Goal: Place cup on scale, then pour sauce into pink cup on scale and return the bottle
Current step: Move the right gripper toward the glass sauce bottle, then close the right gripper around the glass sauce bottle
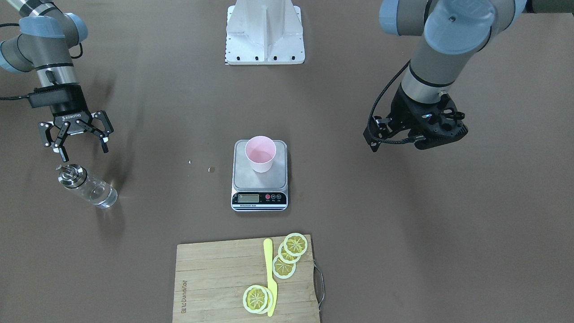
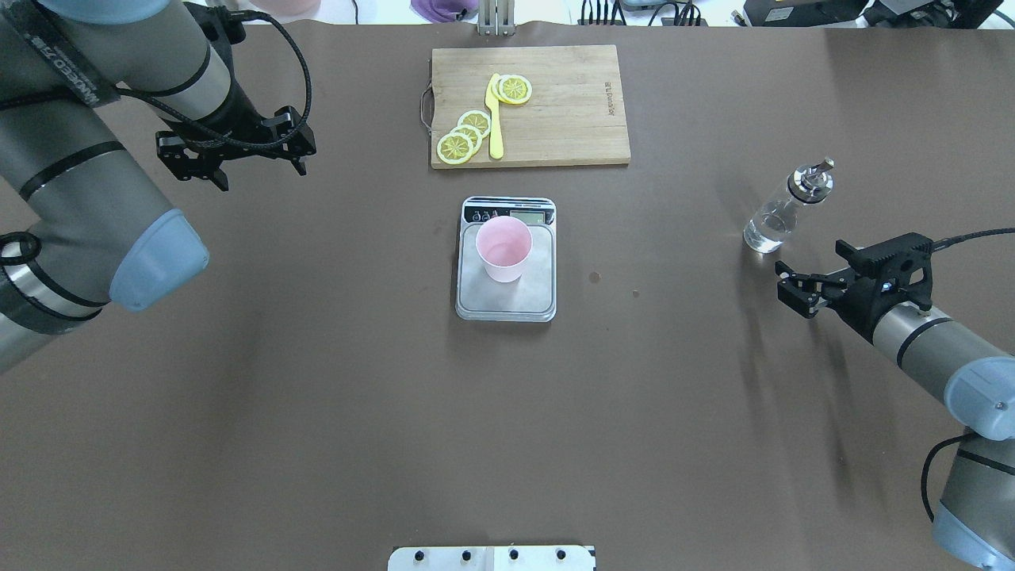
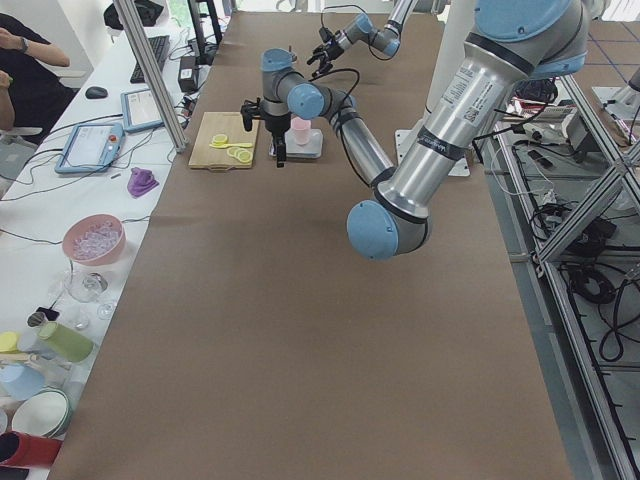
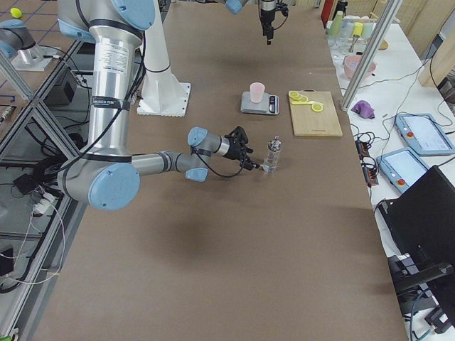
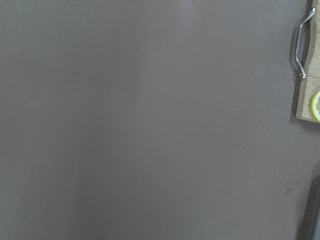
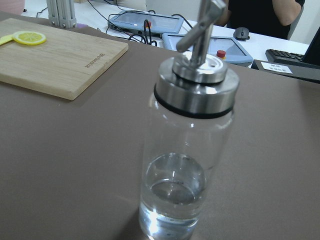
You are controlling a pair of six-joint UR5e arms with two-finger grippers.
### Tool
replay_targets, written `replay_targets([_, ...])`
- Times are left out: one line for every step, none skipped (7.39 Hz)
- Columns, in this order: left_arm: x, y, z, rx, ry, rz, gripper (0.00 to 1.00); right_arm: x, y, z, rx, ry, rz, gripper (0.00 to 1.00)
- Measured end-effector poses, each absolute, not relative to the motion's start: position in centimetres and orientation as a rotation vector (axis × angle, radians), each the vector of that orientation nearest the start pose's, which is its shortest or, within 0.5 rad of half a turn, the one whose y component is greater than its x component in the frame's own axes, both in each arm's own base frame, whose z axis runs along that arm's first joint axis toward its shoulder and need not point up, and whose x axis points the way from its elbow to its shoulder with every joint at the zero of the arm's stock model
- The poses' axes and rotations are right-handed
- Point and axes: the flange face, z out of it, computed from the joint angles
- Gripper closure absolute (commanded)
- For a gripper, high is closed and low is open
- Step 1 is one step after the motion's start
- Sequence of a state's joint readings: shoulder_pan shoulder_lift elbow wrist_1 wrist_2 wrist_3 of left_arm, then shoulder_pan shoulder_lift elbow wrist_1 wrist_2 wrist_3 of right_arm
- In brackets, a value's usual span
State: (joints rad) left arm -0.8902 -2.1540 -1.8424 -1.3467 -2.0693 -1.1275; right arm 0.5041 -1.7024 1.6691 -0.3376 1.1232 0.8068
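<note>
Cup upright on scale platform, mid bench. Bottle stands upright on bench at robot's R side, well apart from scale. Sauce sits low, approx bottom third. R tool is near bottle, fingers spread, not touching it. L tool is above bare bench on L side, fingers spread, nothing btwn them. Wooden board w/ lemon slices & yellow knife lies beyond scale.

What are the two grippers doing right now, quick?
Left gripper: open, holding nothing.
Right gripper: open, empty, right by the bottle.
</note>
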Motion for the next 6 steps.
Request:
replay_targets([32.6, -53.9, 23.3, 0.004, 0.785, -0.266, 0.01, -31.1, -37.9, 54.1, 1.016, -0.695, 0.038, 0.01])
replay_targets([32.6, -53.9, 23.3, 0.004, 0.785, -0.266, 0.01, -30.8, -38.5, 54.7, 1.016, -0.675, 0.039, 0.01])
replay_targets([32.7, -53.9, 23.2, 0.004, 0.786, -0.266, 0.01, -31.1, -39.2, 55.0, 1.019, -0.665, 0.041, 0.01])
replay_targets([32.7, -53.9, 23.2, 0.003, 0.786, -0.266, 0.01, -31.6, -39.9, 54.8, 1.025, -0.664, 0.046, 0.01])
replay_targets([32.7, -53.9, 23.2, 0.003, 0.785, -0.267, 0.01, -31.7, -40.4, 54.7, 1.028, -0.664, 0.050, 0.01])
replay_targets([32.7, -53.9, 23.2, 0.002, 0.785, -0.267, 0.01, -31.7, -40.7, 54.6, 1.033, -0.659, 0.050, 0.01])
